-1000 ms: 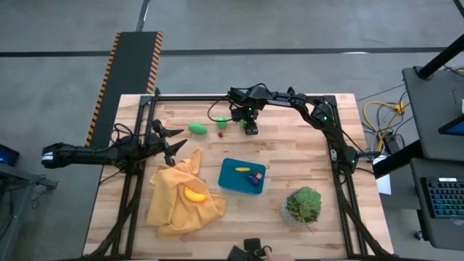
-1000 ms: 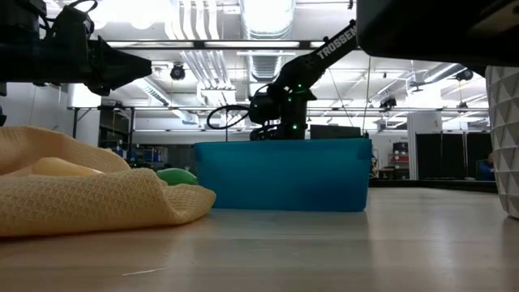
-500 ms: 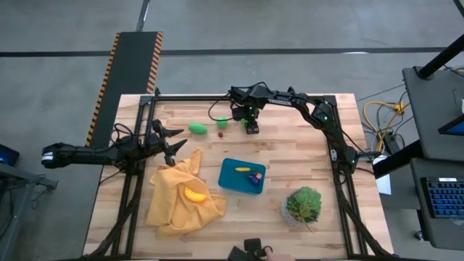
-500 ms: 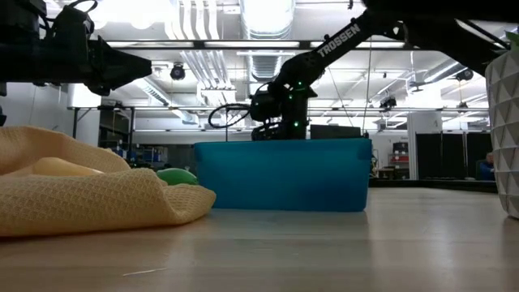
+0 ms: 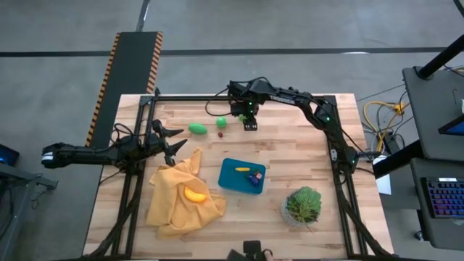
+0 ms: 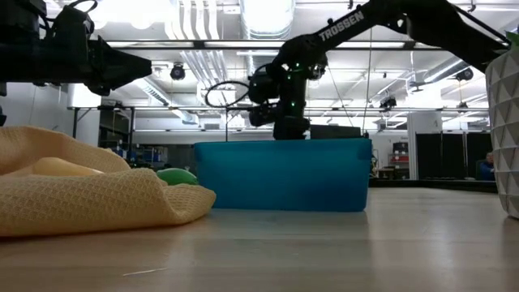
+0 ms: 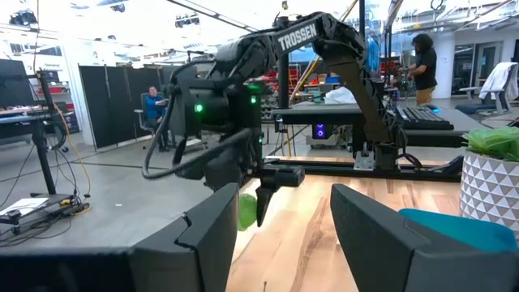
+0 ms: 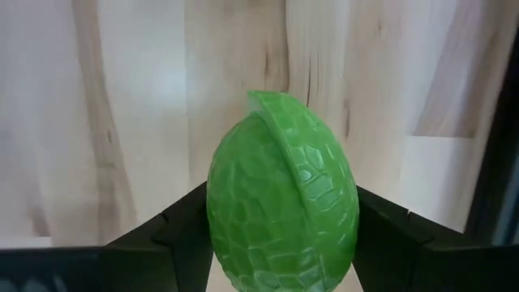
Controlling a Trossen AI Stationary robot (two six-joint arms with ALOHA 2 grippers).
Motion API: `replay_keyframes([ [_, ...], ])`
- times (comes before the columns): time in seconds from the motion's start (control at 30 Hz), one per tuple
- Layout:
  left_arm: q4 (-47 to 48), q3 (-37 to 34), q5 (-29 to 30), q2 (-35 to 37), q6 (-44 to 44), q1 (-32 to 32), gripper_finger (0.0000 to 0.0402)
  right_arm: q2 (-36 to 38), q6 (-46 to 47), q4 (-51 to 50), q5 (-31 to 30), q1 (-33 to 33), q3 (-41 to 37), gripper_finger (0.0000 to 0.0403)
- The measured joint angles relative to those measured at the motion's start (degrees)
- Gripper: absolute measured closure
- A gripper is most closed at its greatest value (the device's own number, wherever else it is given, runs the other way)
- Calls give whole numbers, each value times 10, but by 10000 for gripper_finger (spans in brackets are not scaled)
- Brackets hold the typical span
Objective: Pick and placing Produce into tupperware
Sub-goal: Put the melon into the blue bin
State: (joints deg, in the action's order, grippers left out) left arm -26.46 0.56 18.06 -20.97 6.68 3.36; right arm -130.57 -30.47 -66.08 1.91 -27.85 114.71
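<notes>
The teal tupperware (image 5: 230,176) (image 6: 284,174) sits mid-table with a yellow piece (image 5: 242,170) and a purple piece (image 5: 255,178) inside. My right gripper (image 5: 249,124) (image 6: 290,128) (image 8: 282,231) is beyond it, near the table's far edge, shut on a green leafy produce piece (image 8: 282,195). On the wood to its left lie a green oval piece (image 5: 197,128), a small green piece (image 5: 221,122) and a small red piece (image 5: 221,134). A yellow-orange piece (image 5: 194,193) rests on the mustard cloth (image 5: 181,199). My left gripper (image 5: 174,141) (image 7: 276,235) waits open at the table's left side. My right gripper pinches the green leafy piece by its two sides (image 8: 219,203) between both fingers (image 8: 174,235), coming from above and pointing down. The piece stands upright in the hold, with the table's wood farther off below it.
A leafy plant in a pot (image 5: 303,204) stands near the table's right near corner. The mustard cloth (image 6: 81,191) is bunched at the left near side. A black frame rail (image 5: 239,96) runs along the far edge. Bare wood lies between the tupperware and the far edge.
My right gripper has risen from the table near the far edge and shifted slightly toward the far edge, carrying the green leafy piece up with it. The left arm has kept still.
</notes>
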Motion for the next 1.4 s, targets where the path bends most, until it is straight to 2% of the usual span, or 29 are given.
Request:
replay_keyframes([
  [0.17,0,0,0,0,0,0,218,12,15,-31,7,9,23,179],
  [0.4,0,0,0,1,0,0,218,16,35,-64,87,30,64,179],
  [0.7,0,0,0,0,0,0,218,21,35,-100,93,83,125,179],
  [1.03,0,0,0,1,-2,0,218,55,70,-152,94,147,132,179],
  [1.4,0,0,0,0,-3,0,218,60,119,-180,135,198,120,184],
])
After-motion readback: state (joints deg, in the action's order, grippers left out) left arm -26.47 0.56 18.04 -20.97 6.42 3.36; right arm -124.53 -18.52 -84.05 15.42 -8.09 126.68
